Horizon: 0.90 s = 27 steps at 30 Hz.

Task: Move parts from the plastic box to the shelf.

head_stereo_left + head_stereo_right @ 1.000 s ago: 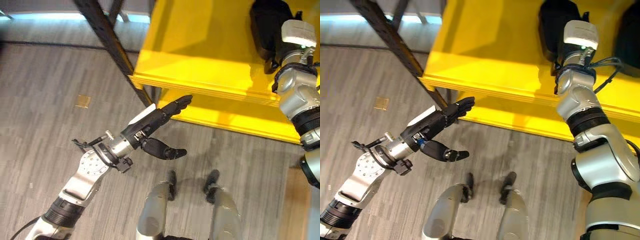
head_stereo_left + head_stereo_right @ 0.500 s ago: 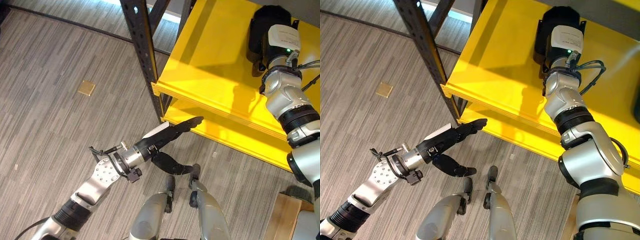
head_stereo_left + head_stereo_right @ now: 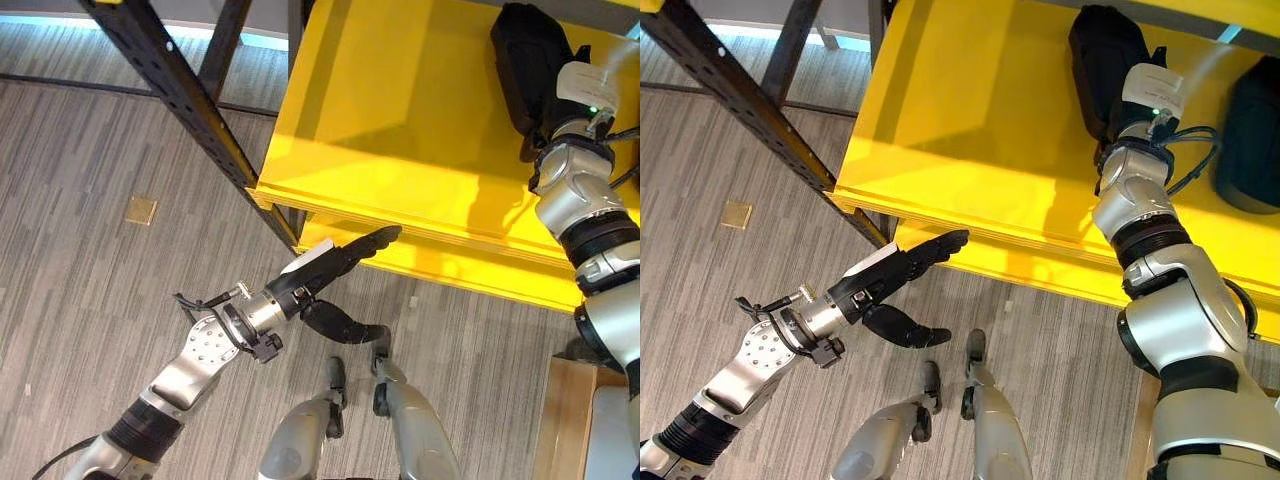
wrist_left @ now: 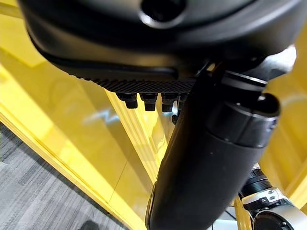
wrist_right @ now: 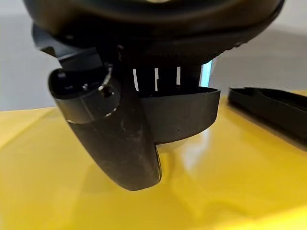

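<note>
**Q:** Where is the part you are carrying?

**Me:** It is the black part under my right hand, held just above the yellow shelf at about one o'clock from me. In my right wrist view the part hangs above the yellow surface with my fingers behind it and the thumb in front. They look wrapped round it, so I judge I am holding it, though the contact itself is hidden.

**Q:** And your left hand?

**Me:** My left hand is stretched flat, fingers straight, thumb apart, holding nothing. It hangs over the floor just short of the front lip of the lower shelf, at about eleven o'clock.

**Q:** How far along is the job?

**Me:** A second dark part already lies on the shelf at about two o'clock, well apart from the first. So at least one is delivered and this one is not yet set down. I cannot tell how many parts are left to fetch.
</note>
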Available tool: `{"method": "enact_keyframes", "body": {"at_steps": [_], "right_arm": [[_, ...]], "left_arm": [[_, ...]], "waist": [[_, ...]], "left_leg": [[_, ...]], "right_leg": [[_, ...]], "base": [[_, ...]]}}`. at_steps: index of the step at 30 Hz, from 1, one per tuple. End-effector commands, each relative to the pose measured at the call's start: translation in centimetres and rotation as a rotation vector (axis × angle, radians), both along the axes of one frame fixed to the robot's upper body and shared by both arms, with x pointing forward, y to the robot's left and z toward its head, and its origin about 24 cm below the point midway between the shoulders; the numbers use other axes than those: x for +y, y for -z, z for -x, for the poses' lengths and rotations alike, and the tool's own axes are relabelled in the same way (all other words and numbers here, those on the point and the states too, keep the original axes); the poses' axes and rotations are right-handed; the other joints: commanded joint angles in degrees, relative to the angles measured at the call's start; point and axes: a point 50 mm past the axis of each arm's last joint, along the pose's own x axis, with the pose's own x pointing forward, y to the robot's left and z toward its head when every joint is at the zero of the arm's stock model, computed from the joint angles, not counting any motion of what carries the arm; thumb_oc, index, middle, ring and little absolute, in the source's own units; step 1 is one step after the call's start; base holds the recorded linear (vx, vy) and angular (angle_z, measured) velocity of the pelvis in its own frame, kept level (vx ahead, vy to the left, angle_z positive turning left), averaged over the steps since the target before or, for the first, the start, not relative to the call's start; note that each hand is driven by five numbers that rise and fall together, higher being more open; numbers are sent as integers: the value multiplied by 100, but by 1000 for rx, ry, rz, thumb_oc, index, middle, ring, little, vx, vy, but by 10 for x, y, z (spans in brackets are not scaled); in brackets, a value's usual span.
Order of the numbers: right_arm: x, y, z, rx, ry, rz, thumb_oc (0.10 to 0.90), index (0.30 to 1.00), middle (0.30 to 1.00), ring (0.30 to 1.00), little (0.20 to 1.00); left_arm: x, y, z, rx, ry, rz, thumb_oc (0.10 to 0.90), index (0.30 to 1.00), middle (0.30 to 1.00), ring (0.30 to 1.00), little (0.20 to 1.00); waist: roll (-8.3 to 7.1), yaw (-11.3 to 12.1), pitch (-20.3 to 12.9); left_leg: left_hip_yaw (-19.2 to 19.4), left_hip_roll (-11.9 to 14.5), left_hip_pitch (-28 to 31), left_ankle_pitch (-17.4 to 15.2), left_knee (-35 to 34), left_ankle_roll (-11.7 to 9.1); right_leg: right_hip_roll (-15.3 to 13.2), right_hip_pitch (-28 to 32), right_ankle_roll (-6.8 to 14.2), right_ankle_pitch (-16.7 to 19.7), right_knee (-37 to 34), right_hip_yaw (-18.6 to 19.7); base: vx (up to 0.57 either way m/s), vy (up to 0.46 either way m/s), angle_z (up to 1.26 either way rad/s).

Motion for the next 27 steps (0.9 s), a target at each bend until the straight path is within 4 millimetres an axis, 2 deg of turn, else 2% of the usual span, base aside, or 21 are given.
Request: {"method": "enact_keyframes", "body": {"at_steps": [1,4,9,10,17,24,27], "right_arm": [[-6,-51,10,-125,40,129,400,300,300,300,300],[-5,-51,9,-114,28,139,400,300,300,300,300],[5,-51,5,-106,-33,175,400,300,300,300,300],[11,-50,4,-99,-59,202,400,300,300,300,300],[21,-46,3,-55,-113,218,400,300,300,300,300],[29,-35,2,-27,-129,219,400,300,300,300,300],[29,-34,3,-22,-115,220,400,300,300,300,300]], "left_arm": [[-23,-31,24,-165,109,170,900,1000,1000,1000,1000],[-25,-32,22,-177,107,185,900,1000,1000,1000,1000],[-30,-34,20,-173,113,197,900,1000,1000,1000,1000],[-31,-33,20,-169,117,203,900,1000,1000,1000,1000],[-31,-33,20,-171,109,198,900,1000,1000,1000,1000],[-29,-37,25,-223,130,193,900,1000,1000,1000,1000],[-30,-43,30,-269,178,199,900,1000,1000,1000,1000]], "waist": [[242,221,-593],[291,211,-588],[373,172,-597],[393,149,-591],[420,101,-566],[373,121,-560],[352,130,-585]], "left_leg": [[147,1156,609,-1035,558,-552],[199,1121,631,-1051,689,-559],[196,1010,614,-1127,862,-515],[201,985,645,-1131,854,-513],[163,839,714,-1345,682,-411],[128,936,723,-1367,656,-389],[125,1045,763,-1317,606,-444]], "right_leg": [[-727,-449,803,-558,650,-777],[-748,-563,751,-581,745,-897],[-787,-776,699,-670,1021,-884],[-799,-823,713,-664,1047,-850],[-923,-1004,834,-606,1151,-698],[-1021,-1115,852,-687,1398,-633],[-1052,-1167,789,-867,1670,-637]], "base": [[29,22,-32],[9,24,-39],[22,60,-9],[22,42,-5],[22,27,-5],[80,-76,4],[160,-160,2]]}}
